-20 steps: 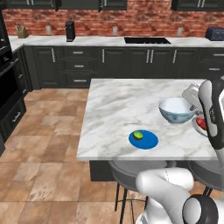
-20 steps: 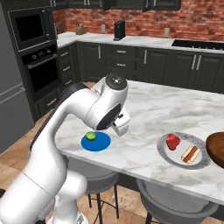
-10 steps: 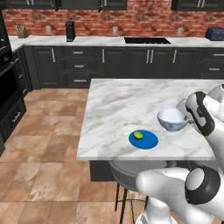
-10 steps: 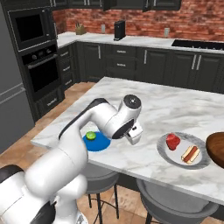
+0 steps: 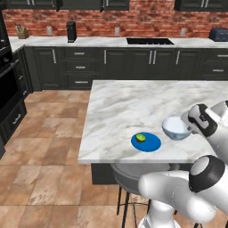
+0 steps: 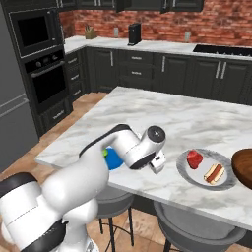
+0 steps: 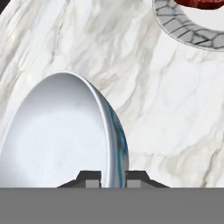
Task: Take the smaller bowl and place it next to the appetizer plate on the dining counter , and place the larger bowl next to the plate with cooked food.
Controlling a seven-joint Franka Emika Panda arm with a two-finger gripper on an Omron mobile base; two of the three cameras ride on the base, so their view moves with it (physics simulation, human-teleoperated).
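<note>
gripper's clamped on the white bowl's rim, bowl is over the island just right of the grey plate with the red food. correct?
Wrong plate. The gripper is clamped on the smaller bowl over the dining counter, but the left base view shows it just right of the appetizer plate, the blue one.

Larger bowl (image 6: 244,168) cut off at right edge of the right base view. Appetizer plate (image 6: 114,158) there mostly hidden behind arm. Plate with cooked food (image 7: 188,26) cropped at top of the hand view.
</note>
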